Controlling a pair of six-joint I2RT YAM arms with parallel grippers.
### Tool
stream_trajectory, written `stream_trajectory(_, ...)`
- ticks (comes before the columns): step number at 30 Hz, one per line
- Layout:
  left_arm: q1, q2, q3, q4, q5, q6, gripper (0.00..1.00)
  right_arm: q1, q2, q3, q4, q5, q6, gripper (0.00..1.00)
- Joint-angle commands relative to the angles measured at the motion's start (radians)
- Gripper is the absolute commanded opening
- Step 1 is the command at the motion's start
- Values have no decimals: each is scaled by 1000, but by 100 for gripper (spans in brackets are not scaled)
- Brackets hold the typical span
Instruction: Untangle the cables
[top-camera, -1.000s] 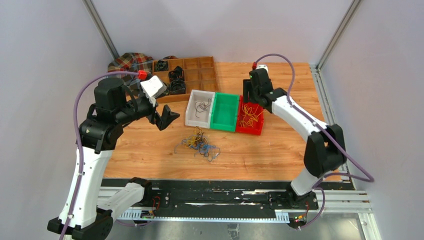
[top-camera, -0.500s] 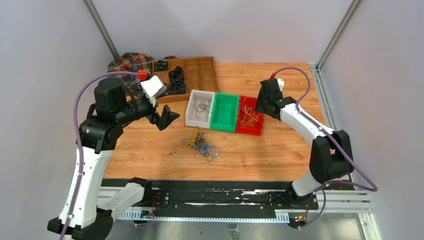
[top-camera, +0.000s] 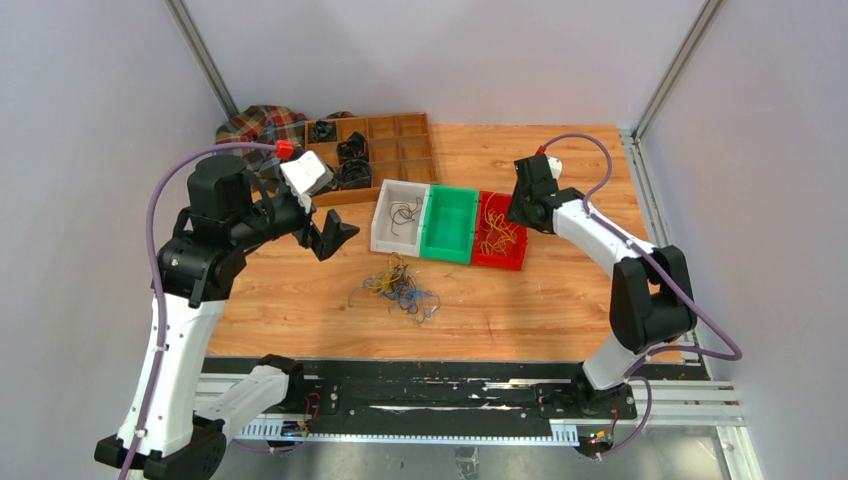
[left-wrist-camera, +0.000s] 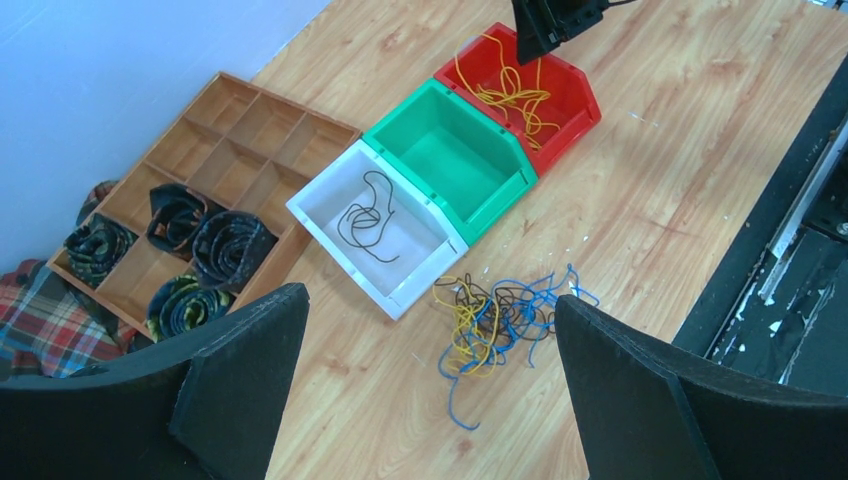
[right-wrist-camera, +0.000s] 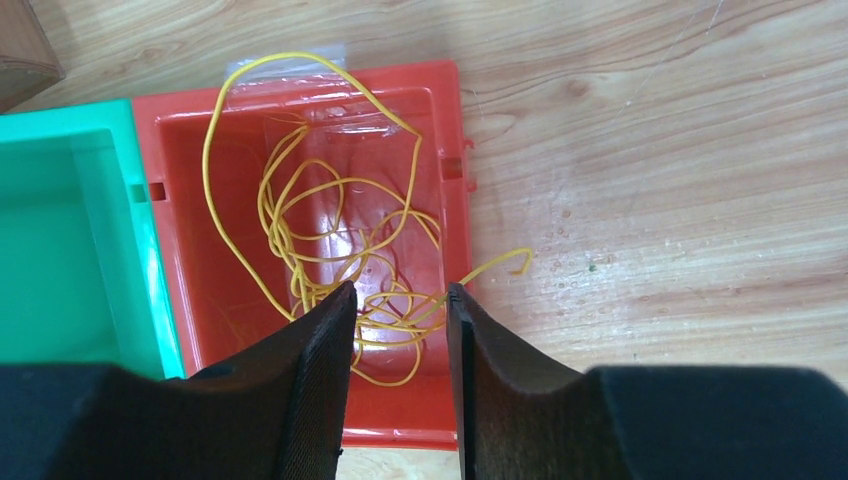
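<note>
A tangle of thin yellow, blue and dark cables (top-camera: 398, 288) (left-wrist-camera: 505, 320) lies on the wooden table in front of three bins. More yellow cables (top-camera: 497, 232) (right-wrist-camera: 340, 220) fill the red bin (top-camera: 519, 255) (right-wrist-camera: 195, 300), one end trailing over its rim. A single black cable (left-wrist-camera: 365, 215) lies in the white bin (top-camera: 379, 228). The green bin (top-camera: 449, 225) between them holds nothing. My left gripper (top-camera: 335, 238) (left-wrist-camera: 428, 300) hangs wide open, high above and left of the tangle. My right gripper (top-camera: 522, 205) (right-wrist-camera: 400, 290) hovers over the red bin, jaws partly apart, nothing between them.
A wooden compartment tray (top-camera: 390, 140) with black coiled bundles (top-camera: 352, 160) sits at the back left, a plaid cloth (top-camera: 255, 122) to the left of it. The table's near edge meets a black rail (top-camera: 450, 370). Bare wood lies right of the red bin.
My right gripper has swung from the red bin's far end toward its right side. The left arm and the tangle have not moved.
</note>
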Motion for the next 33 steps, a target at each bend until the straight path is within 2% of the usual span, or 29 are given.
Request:
stream_trajectory(1, -7, -10, 35, 9, -7, 5, 98, 22, 32, 42, -47, 23, 13, 39)
stream_trajectory(6, -7, -12, 35, 10, -9, 7, 98, 46, 56, 56, -57, 47, 11, 36)
stream_trajectory(13, -7, -15, 38, 9, -17, 12, 98, 78, 101, 81, -68, 111, 2, 16)
stream_trajectory(21, -7, -19, 34, 9, -22, 14, 98, 124, 199, 145, -81, 210, -63, 2)
stream_trajectory(27, -7, -26, 14, 8, -32, 23, 98, 159, 211, 180, -87, 212, -107, 1)
stream_trajectory(31, -6, -31, -49, -2, -47, 45, 98, 204, 121, 163, -77, 216, -146, 1)
stream_trajectory(33, -7, -28, -94, -9, -62, 55, 98, 258, 52, 127, -38, 220, -184, 5)
